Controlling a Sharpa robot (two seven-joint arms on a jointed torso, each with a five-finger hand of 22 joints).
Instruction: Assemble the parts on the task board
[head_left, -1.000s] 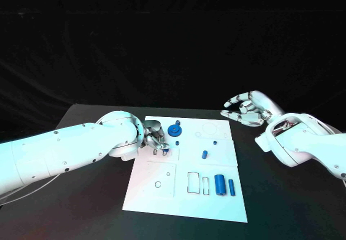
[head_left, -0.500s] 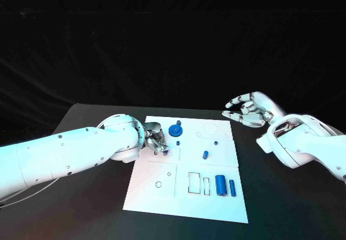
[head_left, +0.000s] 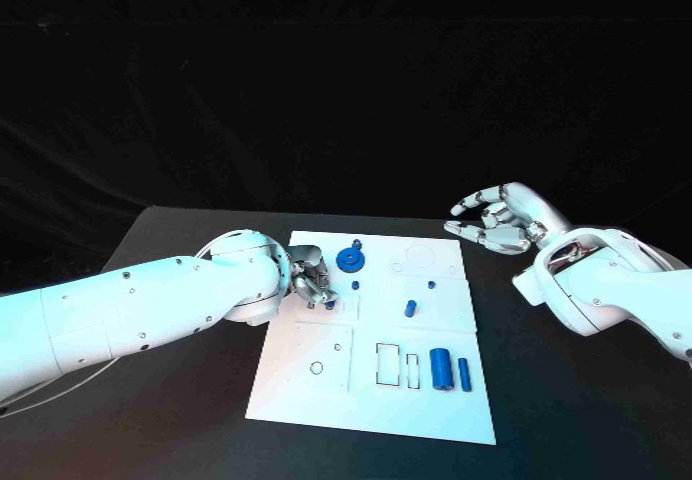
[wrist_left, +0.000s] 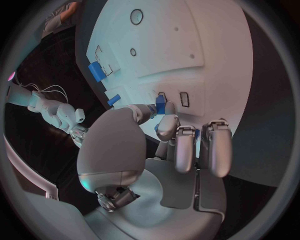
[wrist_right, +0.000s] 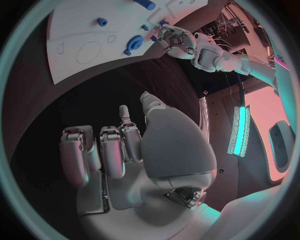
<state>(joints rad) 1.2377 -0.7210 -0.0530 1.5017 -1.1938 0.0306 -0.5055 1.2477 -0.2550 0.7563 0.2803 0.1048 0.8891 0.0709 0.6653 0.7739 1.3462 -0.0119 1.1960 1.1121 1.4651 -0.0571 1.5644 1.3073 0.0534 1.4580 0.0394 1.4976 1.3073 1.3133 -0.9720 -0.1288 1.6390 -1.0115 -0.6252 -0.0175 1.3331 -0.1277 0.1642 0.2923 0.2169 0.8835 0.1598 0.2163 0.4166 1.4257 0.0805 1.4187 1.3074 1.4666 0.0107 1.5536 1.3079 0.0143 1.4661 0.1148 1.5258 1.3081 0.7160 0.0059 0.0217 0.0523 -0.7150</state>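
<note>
Left hand (head_left: 309, 279) pinches a small blue part (wrist_left: 160, 107) over the task board (head_left: 361, 400) — right hand (head_left: 498, 222) half-curled, empty.

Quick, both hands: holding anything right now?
Left hand: pinches a small blue part over the white task board.
Right hand: half-curled, holds nothing.

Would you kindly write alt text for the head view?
The left robot hand pinches a small blue part over the white task board on a black table. The right robot hand hovers empty beside the board.
</note>
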